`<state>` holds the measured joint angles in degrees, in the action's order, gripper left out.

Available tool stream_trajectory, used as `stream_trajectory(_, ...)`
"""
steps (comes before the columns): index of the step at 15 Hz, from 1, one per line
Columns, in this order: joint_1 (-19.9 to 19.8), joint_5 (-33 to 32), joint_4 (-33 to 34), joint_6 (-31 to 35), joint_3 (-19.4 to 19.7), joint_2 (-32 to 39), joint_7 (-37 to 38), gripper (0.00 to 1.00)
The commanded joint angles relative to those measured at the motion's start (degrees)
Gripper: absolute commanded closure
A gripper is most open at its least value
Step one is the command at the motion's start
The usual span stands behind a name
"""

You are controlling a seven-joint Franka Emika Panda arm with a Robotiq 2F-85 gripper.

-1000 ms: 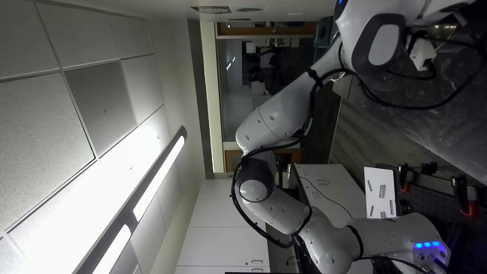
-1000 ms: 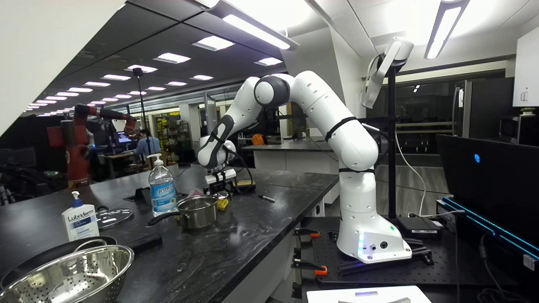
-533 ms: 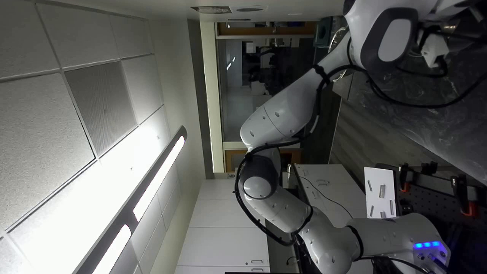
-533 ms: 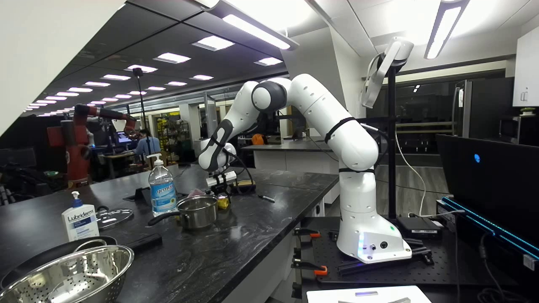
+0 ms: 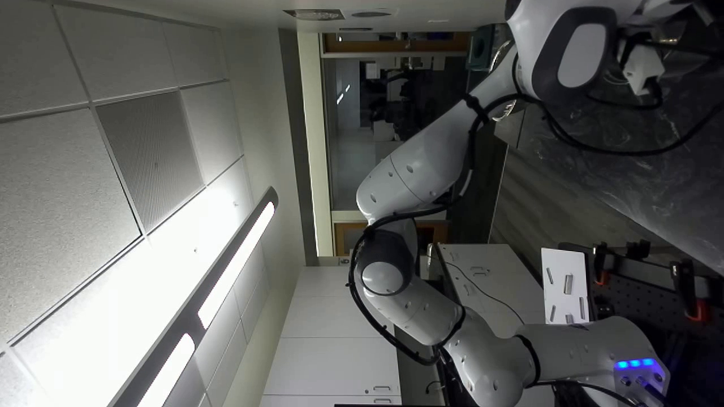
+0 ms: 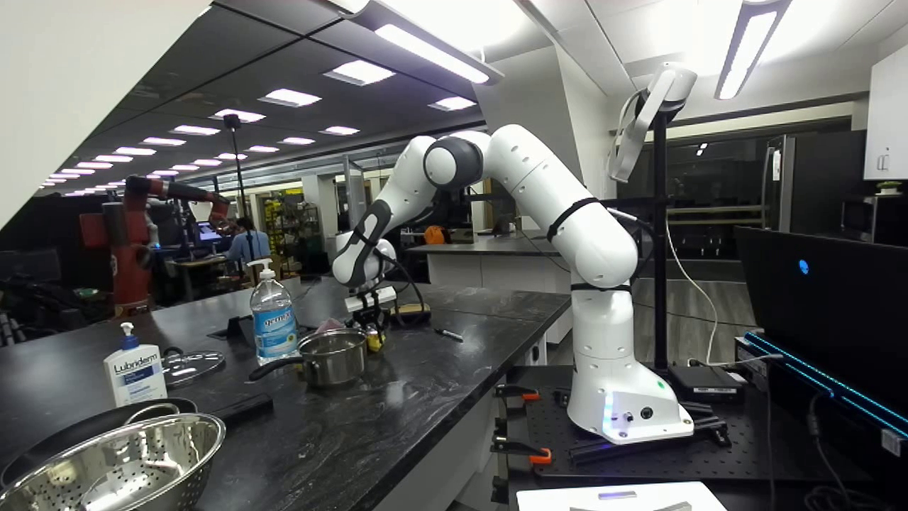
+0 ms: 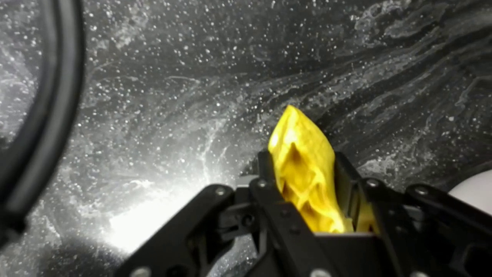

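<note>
at the counter [image 6: 418, 376], just beside the metal pot [image 6: 333, 367] in an exterior view, a yellow crumpled object [image 7: 303, 154] is held between the fingers of the gripper [image 7: 302, 169]. in the wrist view the pads [image 7: 265, 165] are set part-way apart and are met by the object on both flanks, so it is judged to be gripped there; how firmly cannot be told. its long axis is laid along the gap, across the line of closing, with the pointed end shown beyond the fingertips in that view. on this fit any coming move is judged to turn: the narrow width is pinched, not the length. a second patch of yellow [image 7: 366, 217] is glimpsed through the linkage of one finger; whether it belongs to the same object cannot be made out. whether the underside is borne by the counter is likewise hidden.
</note>
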<state>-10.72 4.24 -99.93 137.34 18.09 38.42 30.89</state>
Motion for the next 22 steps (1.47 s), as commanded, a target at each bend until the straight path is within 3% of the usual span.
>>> stream_trajectory(1, 0.7, -0.63, 1.14, -1.45, 0.83, -0.77, 0.64, 0.85)
stream_trajectory(11, 0.7, -2.72, 6.86, -5.06, 0.83, -0.9, -0.44, 0.85)
stream_trajectory(22, 2.33, -5.1, 15.97, -9.93, -2.57, -0.53, -5.65, 0.85)
